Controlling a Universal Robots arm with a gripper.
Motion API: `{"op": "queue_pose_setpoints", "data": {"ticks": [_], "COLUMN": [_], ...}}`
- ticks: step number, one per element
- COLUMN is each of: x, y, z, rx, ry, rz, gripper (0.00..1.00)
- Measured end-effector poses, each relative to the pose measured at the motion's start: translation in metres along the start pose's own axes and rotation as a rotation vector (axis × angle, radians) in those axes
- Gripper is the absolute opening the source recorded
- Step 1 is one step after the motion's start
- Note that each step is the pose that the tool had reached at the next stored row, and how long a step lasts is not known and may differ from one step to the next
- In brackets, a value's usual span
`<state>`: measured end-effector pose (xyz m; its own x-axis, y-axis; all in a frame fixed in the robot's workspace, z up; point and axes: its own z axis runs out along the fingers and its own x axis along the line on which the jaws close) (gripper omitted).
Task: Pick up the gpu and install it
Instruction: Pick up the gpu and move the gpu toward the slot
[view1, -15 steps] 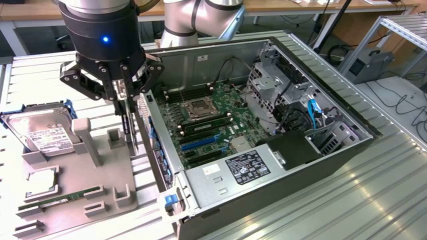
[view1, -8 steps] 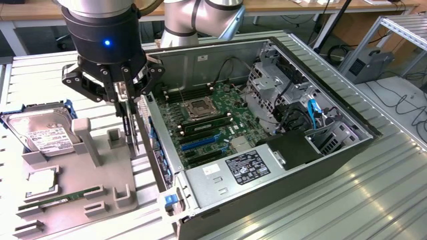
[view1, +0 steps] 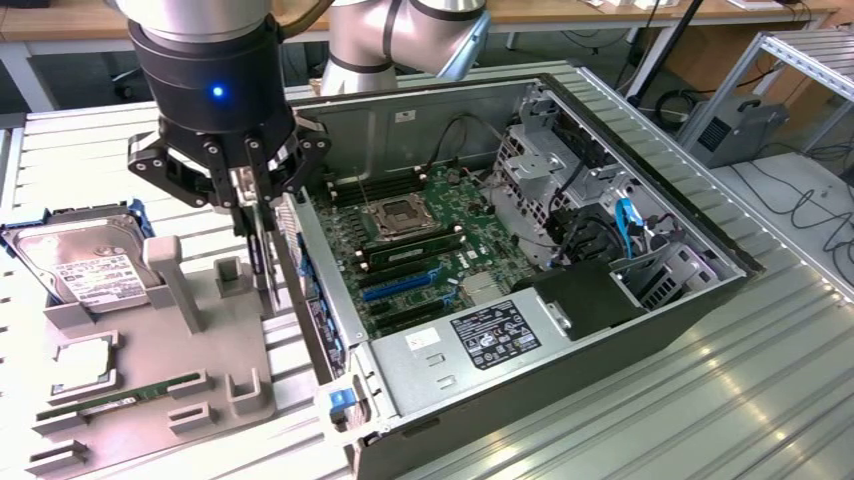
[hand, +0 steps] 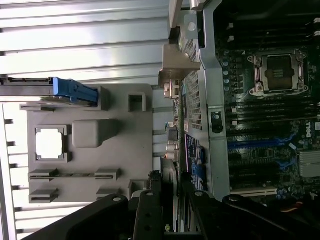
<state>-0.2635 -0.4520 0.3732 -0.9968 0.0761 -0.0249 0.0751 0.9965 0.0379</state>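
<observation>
Grasping the gpu (view1: 267, 265) by its upper edge, the gripper (view1: 251, 215) suspends it vertically between grey fixture (view1: 134, 390) and open case (view1: 534, 400), presumably presenting its connector edge downward to the motherboard slots

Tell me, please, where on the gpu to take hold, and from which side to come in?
Grip the gpu along its upper long edge, coming straight down from above, jaws across the two flat faces. It stands on edge, thin and upright, beside the open case; the metal bracket end looks awkward to pinch.
</observation>
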Motion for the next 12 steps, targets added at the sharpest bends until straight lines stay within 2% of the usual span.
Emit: {"op": "queue_pose_setpoints", "data": {"ticks": [12], "x": [-0.0014], "y": [-0.0001], "z": [0.0061], "rx": [0.0000], "ry": [0.0000], "rz": [0.000], "gripper": [0.26]}}
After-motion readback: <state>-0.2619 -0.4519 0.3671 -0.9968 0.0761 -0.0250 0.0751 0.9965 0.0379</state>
